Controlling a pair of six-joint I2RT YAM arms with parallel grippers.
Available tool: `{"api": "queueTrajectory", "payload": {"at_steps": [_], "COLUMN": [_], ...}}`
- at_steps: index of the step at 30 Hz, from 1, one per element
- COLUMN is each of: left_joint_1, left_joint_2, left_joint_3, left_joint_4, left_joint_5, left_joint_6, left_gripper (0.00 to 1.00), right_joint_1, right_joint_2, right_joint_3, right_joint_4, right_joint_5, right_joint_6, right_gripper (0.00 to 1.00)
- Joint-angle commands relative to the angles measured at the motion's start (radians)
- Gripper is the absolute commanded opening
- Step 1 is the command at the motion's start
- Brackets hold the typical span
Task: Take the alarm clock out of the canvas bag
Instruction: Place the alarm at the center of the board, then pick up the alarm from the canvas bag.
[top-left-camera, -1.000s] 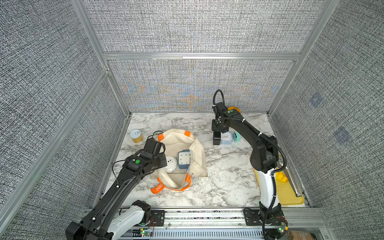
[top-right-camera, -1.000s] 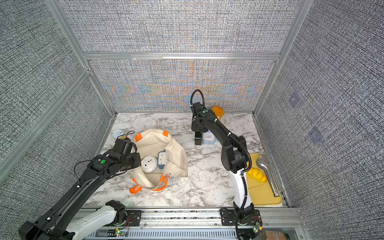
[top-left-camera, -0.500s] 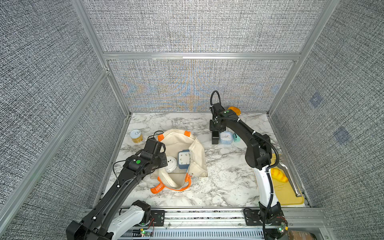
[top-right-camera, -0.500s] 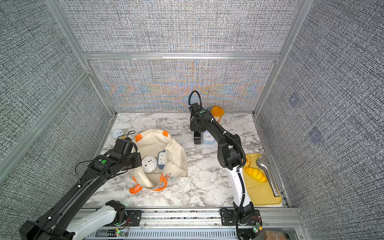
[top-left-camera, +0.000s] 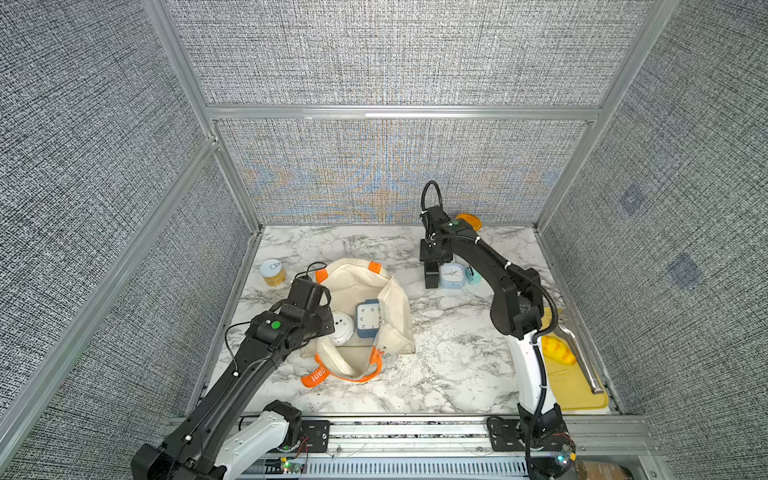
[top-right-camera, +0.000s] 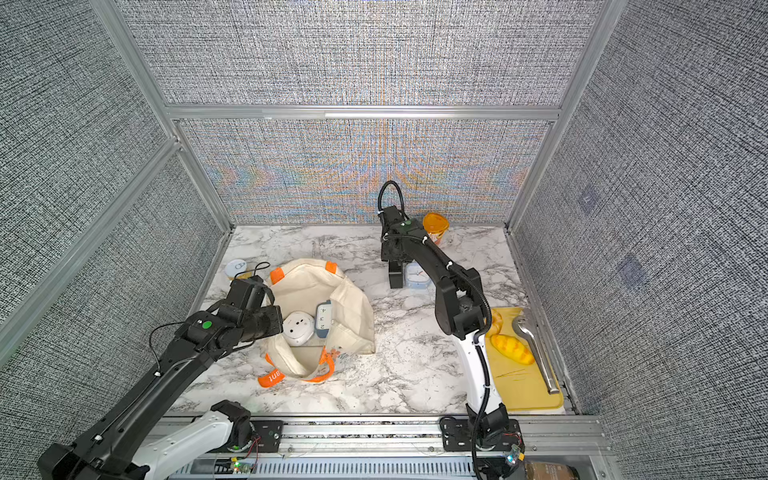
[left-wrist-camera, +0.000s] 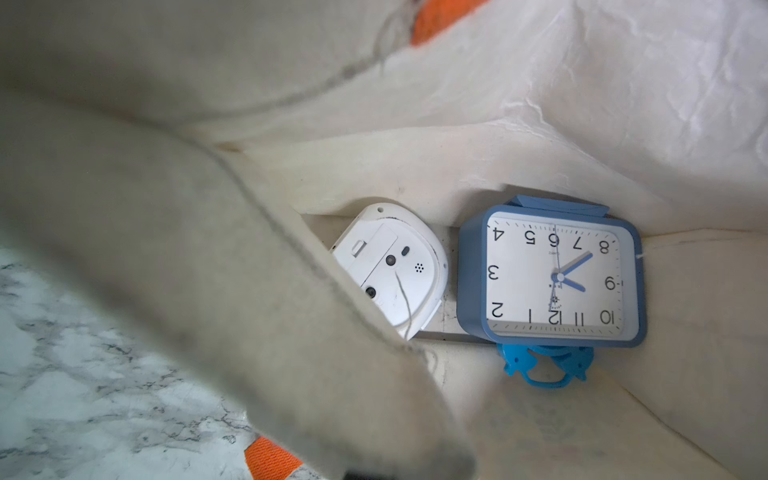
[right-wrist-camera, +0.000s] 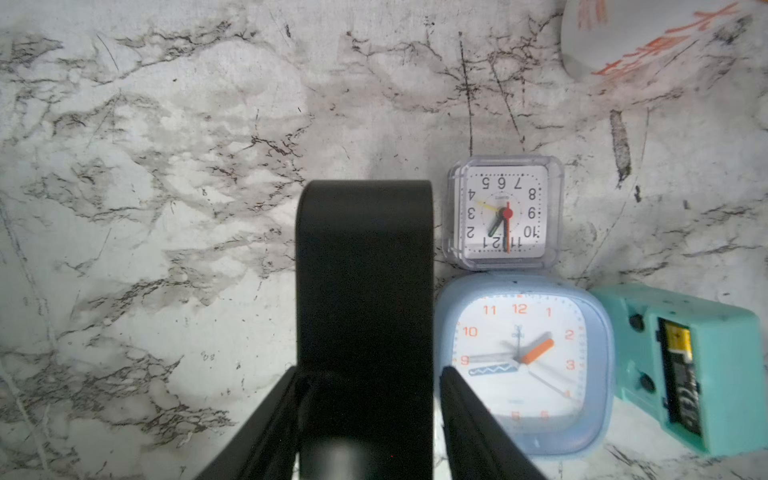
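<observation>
The canvas bag (top-left-camera: 390, 303) lies open on the marble top, and in it are a white round alarm clock (left-wrist-camera: 399, 270) and a blue rectangular alarm clock (left-wrist-camera: 552, 274). My left gripper (top-left-camera: 326, 328) is shut on the bag's left rim, and in the left wrist view the fabric hides its fingers. At the back, my right gripper (right-wrist-camera: 368, 374) stands open astride a black clock (right-wrist-camera: 363, 270) resting on the table, with a slit of light beside one finger. Next to the black clock are a light blue clock (right-wrist-camera: 523, 365), a small clear clock (right-wrist-camera: 505, 216) and a teal clock (right-wrist-camera: 681, 365).
A yellow can (top-left-camera: 272, 272) stands at the back left by the wall. An orange-lidded cup (top-right-camera: 435, 224) sits behind my right wrist. A yellow cutting board (top-left-camera: 577, 382) at the right edge carries a yellow piece of food (top-left-camera: 559, 349) and a metal tool (top-left-camera: 579, 357).
My right gripper's jaws have widened round the black clock, and that arm's elbow has shifted a little to the left. The left arm and the bag have not moved.
</observation>
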Motion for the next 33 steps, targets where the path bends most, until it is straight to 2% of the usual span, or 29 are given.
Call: {"api": "queueTrajectory", "payload": {"at_steps": [1, 5, 9, 12, 15, 18, 22, 28, 33], "left_joint_1": [0.002, 0.002, 0.001, 0.001, 0.001, 0.001, 0.001, 0.002, 0.000], "left_joint_2": [0.004, 0.000, -0.011, -0.018, -0.037, -0.070, -0.126, -0.165, -0.187], "left_joint_3": [0.003, -0.004, -0.004, 0.000, -0.009, -0.019, -0.059, -0.107, -0.115], "left_joint_4": [0.004, 0.000, -0.059, -0.162, -0.257, -0.314, -0.318, -0.322, -0.318], "left_joint_5": [-0.008, 0.006, 0.015, 0.006, 0.011, 0.018, 0.043, 0.032, 0.017], "left_joint_6": [0.012, 0.006, -0.031, -0.087, -0.148, -0.193, -0.234, -0.268, -0.286], "left_gripper": [0.00, 0.00, 0.00, 0.00, 0.00, 0.00, 0.00, 0.00, 0.00], "right_joint_1": [0.000, 0.006, 0.070, 0.224, 0.389, 0.507, 0.629, 0.697, 0.715], "right_joint_2": [-0.038, -0.137, -0.336, -0.495, -0.557, -0.540, -0.448, -0.247, -0.192], "right_joint_3": [0.025, 0.057, 0.047, -0.041, -0.112, -0.167, -0.170, -0.093, -0.185], "right_joint_4": [-0.033, -0.064, -0.032, 0.073, 0.103, 0.105, 0.156, 0.182, 0.219], "right_joint_5": [0.009, 0.003, -0.060, -0.118, -0.199, -0.248, -0.281, -0.299, -0.235], "right_joint_6": [-0.005, -0.006, -0.048, -0.103, -0.092, -0.043, -0.027, -0.060, -0.132], "right_gripper": [0.61, 0.69, 0.73, 0.75, 0.77, 0.77, 0.77, 0.80, 0.84]}}
